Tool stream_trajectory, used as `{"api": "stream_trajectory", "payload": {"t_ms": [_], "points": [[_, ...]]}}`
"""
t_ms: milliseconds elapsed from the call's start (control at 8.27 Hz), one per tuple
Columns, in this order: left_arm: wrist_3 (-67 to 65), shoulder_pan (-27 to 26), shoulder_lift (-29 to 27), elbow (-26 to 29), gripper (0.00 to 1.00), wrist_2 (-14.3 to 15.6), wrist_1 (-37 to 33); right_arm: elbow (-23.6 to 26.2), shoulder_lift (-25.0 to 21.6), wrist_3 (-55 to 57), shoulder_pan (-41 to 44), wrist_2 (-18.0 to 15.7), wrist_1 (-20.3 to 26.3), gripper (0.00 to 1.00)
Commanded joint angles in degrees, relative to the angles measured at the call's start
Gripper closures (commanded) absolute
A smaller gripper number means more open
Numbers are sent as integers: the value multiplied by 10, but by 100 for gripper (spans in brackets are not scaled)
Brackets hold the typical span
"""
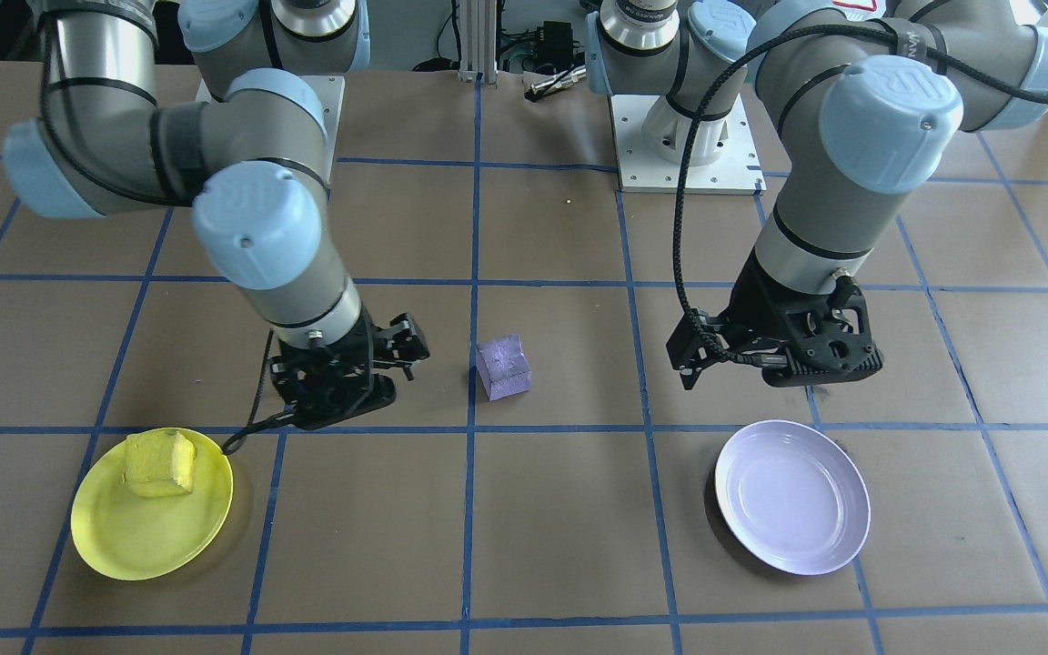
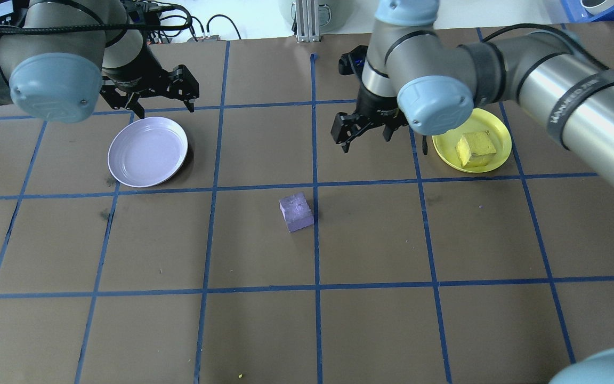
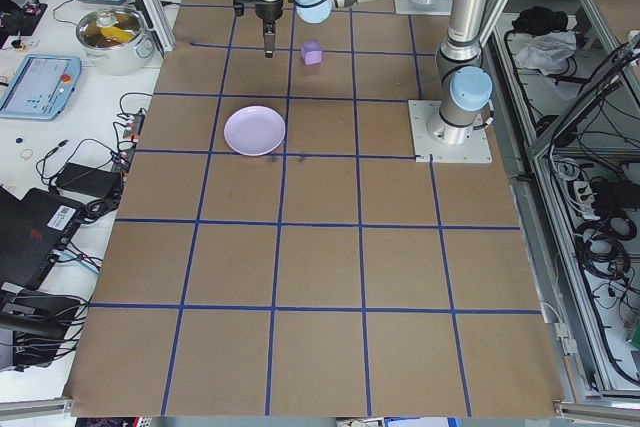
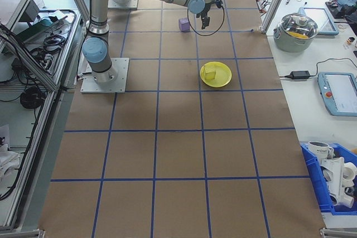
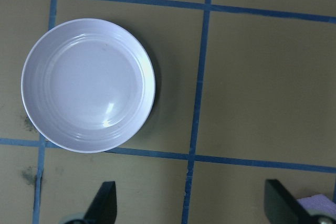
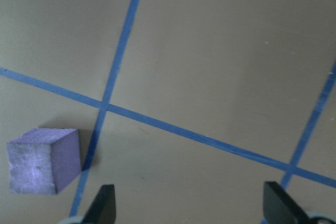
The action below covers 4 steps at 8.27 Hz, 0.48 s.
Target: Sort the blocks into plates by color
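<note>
Yellow block (image 1: 160, 463) in my yellow plate (image 1: 115, 537), purple plate (image 1: 792, 497) bare, purple block (image 1: 503, 367) on the table (image 1: 560, 528), both my grippers (image 2: 153, 100) (image 2: 364, 130) wide apart

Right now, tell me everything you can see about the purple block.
The purple block is a small light purple cube with a rough, foam-like surface and slightly worn edges. It sits flat on the brown table, near the middle, right beside a blue grid line, between the two plates and inside neither. Nothing touches it except the table; both tools hang clear of it. Its underside is hidden.
</note>
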Motion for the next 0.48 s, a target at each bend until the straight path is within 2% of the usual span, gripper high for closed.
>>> {"api": "stream_trajectory", "payload": {"t_ms": [0,121,363], "points": [[-85,-65,-9,-1,0,-30,0,-18,-107,-62,-80,-24,118,0],[-109,-96,-29,-2,0,-31,0,-38,-147,-56,-77,-47,184,0],[-181,-147,-59,-2,0,-50,-2,-45,-208,-44,-79,-48,231,0]]}}
